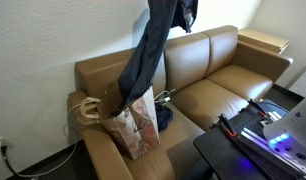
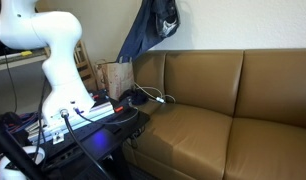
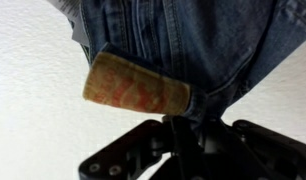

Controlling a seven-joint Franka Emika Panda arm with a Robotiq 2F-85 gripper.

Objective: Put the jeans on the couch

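A tan paper shopping bag with a floral print and paper handles (image 1: 136,122) stands slightly tilted; a light wooden side table (image 1: 263,41) sits well apart, beside the white wall (image 1: 53,30)

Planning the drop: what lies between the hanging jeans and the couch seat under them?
A paper bag stands on the couch seat right under the jeans; their lower end reaches its mouth, as an exterior view shows.
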